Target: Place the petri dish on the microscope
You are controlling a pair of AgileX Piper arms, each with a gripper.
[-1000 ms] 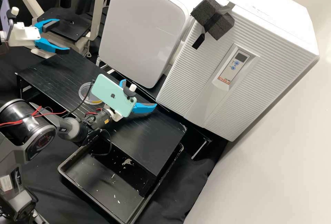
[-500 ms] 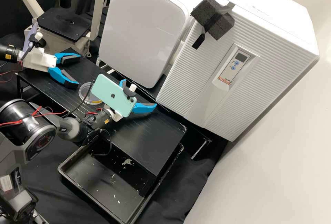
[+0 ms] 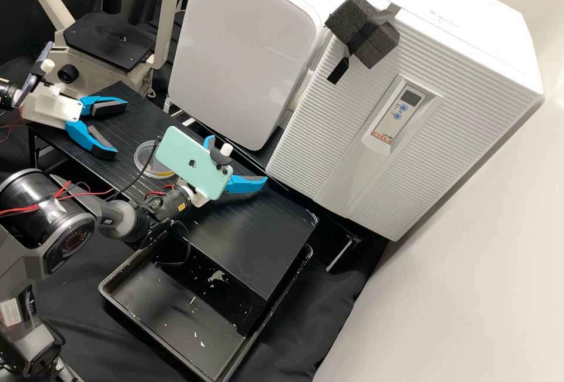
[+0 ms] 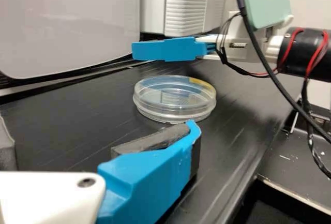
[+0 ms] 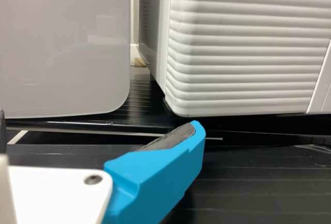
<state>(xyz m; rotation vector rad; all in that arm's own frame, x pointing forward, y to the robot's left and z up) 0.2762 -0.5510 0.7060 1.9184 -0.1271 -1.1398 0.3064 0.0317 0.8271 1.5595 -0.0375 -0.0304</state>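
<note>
While the left claw (image 3: 121, 130) is held released, its blue fingers spread above the left part of the black bench (image 3: 252, 253), the clear petri dish (image 4: 174, 99) is supported flat on the bench between it and the right claw (image 3: 238, 158), also released. Farther out, the microscope (image 3: 108, 44) is seen at far left, and a black tray (image 3: 170, 305) is set at the near side.

1. Bright in the high view, glowing along the pale wall (image 3: 470, 288) at right.
2. Lit apparently from above, brighter on top of the ribbed white cabinet (image 3: 470, 29) than on its front.
3. Sunk in deep shadow beneath the black shelf (image 3: 252, 241).
4. Streaked with soft sheen across the shelf, glinting on the petri dish (image 4: 176, 111) in the left wrist view.
</note>
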